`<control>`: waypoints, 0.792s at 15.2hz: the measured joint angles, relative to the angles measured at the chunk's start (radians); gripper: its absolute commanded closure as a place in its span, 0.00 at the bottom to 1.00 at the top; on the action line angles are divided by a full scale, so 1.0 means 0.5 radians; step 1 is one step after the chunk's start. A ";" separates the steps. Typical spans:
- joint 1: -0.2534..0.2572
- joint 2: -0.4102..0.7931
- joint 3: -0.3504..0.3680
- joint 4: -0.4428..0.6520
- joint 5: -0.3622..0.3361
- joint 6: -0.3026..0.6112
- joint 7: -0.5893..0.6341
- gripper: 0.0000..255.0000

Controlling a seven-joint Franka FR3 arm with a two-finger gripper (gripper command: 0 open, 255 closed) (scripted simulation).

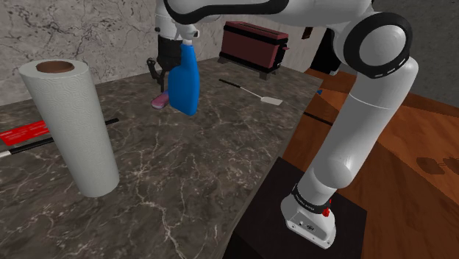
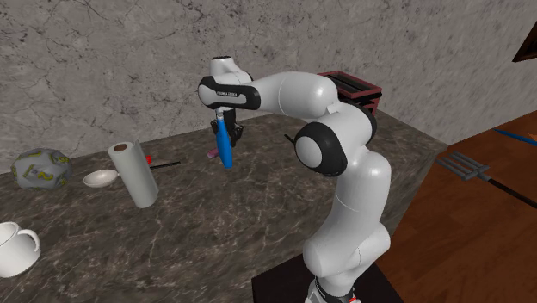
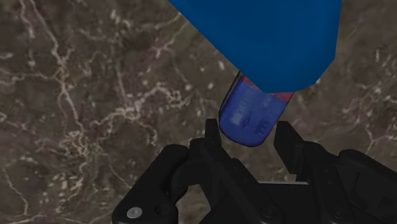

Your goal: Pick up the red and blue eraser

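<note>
Dark veined marble counter is running along a grey stone wall, with wooden floor showing off its edge. The white arm is rising from the black stand and reaching across toward the wall side of the counter. The gripper is pointing down at the counter, with its fingers standing apart and gripping nothing.

The eraser, blue with red at the edges, is lying on the marble and showing between the two fingertips. I cannot tell whether the tips are touching it. A tall blue bottle is standing just beside the eraser and covering its far end in the wrist view. In the shoulder view the bottle is hiding most of the gripper.

A paper towel roll is standing upright at the shoulder view's left, well apart from the gripper. A flat red box is lying behind the roll. A dark red toaster is sitting at the counter's far end by the wall, and a spatula is lying flat between it and the bottle.

At the second exterior view's left, a white spoon with a black handle is lying beside the roll, a crumpled patterned wad is lying near the wall, and a white mug is standing near the counter's front edge.
</note>
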 measured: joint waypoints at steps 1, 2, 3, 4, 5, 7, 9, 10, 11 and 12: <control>0.000 -0.003 0.000 -0.001 0.001 -0.002 -0.001 1.00; 0.000 -0.001 0.000 0.001 0.001 -0.003 -0.001 1.00; -0.001 0.003 -0.001 0.003 -0.001 -0.005 -0.002 1.00; 0.000 0.009 -0.001 0.009 -0.003 -0.008 -0.002 1.00; -0.001 0.011 -0.001 0.010 -0.004 -0.008 -0.003 1.00; 0.002 0.002 0.001 -0.001 -0.001 0.000 0.003 1.00; 0.004 0.010 0.003 0.034 -0.004 -0.039 0.006 1.00; 0.005 0.017 0.003 0.054 -0.007 -0.061 0.009 1.00; 0.006 0.019 0.004 0.076 -0.008 -0.084 0.010 1.00; 0.005 0.024 0.002 0.110 -0.010 -0.116 0.007 1.00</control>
